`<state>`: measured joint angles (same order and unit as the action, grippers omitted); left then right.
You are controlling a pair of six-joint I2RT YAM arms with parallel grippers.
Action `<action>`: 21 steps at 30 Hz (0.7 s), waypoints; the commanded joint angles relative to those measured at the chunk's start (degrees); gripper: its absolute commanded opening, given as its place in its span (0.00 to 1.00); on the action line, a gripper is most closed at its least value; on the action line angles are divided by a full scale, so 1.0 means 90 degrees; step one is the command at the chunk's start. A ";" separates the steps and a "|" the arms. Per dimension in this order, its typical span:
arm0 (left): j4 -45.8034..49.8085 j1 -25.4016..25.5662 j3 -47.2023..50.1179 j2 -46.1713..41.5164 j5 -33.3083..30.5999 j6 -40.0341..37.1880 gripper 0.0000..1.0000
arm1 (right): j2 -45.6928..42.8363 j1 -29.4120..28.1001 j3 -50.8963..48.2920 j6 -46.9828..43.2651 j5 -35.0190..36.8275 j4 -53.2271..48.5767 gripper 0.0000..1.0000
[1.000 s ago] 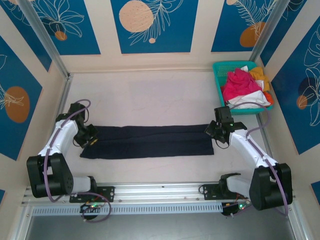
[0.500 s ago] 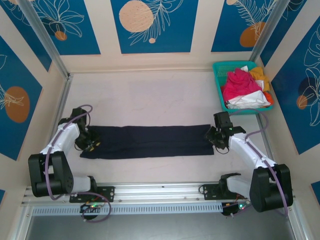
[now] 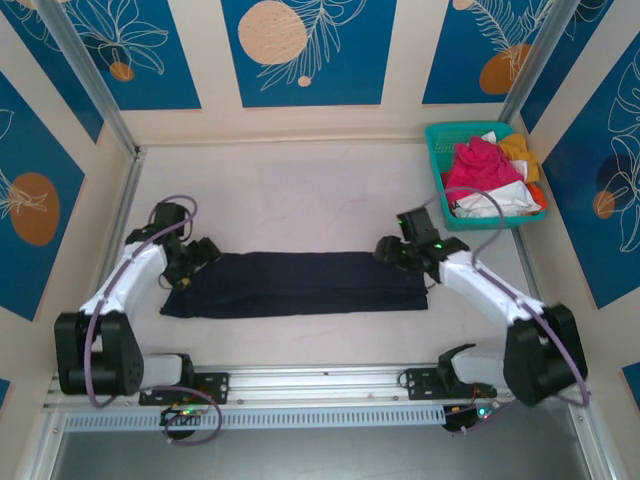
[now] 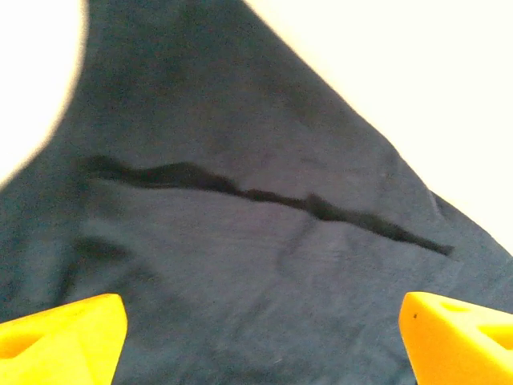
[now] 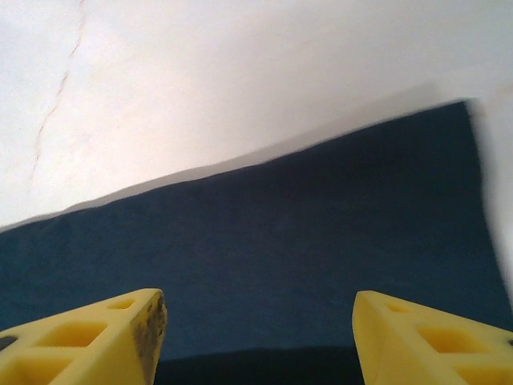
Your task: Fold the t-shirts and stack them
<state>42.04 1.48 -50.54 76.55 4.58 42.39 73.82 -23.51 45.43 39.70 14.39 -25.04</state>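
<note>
Navy t-shirt [image 3: 300,283] lies flat, folded in long strip. L gripper [image 3: 197,254] tilted down over its left end, jaws spread wide, empty. R gripper [image 3: 392,250], arm stretched inward, over its right end, jaws apart, empty. Other t-shirts [image 3: 482,172] in basket [image 3: 437,150] beyond right end.

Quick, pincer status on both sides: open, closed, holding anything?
Left pincer: open, holding nothing, above the navy t-shirt.
Right pincer: open, holding nothing, above the same shirt.
</note>
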 commanded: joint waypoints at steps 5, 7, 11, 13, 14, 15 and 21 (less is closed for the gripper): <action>-0.0446 0.0178 0.0022 0.0988 0.0222 0.0441 0.66 | 0.1806 -0.1509 0.1114 0.0372 -0.0064 0.0170 0.48; -0.0443 0.0168 0.0122 0.0953 0.0121 0.0417 0.65 | 0.2096 -0.1704 0.1166 0.0432 -0.0060 0.0037 0.43; -0.0442 0.0150 0.0289 0.0895 -0.0057 0.0362 0.65 | 0.2112 -0.1874 0.0897 0.0546 -0.0301 -0.0010 0.37; -0.0486 0.0131 0.0350 0.0948 -0.0089 0.0353 0.65 | 0.2010 -0.1979 0.0729 0.0516 -0.0404 -0.0091 0.35; -0.0500 0.0124 0.0352 0.0984 -0.0080 0.0358 0.65 | 0.1972 -0.2022 0.0673 0.0502 -0.0436 -0.0166 0.35; -0.0520 0.0119 0.0352 0.1036 -0.0061 0.0361 0.65 | 0.1930 -0.2061 0.0632 0.0485 -0.0460 -0.0219 0.34; -0.0626 0.0119 0.0309 0.1151 -0.0064 0.0387 0.66 | 0.1701 -0.2320 0.0394 0.0390 -0.0928 -0.0306 0.29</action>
<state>36.93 2.87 -47.86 85.80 5.04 45.15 91.20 -43.31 49.87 43.46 10.20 -26.28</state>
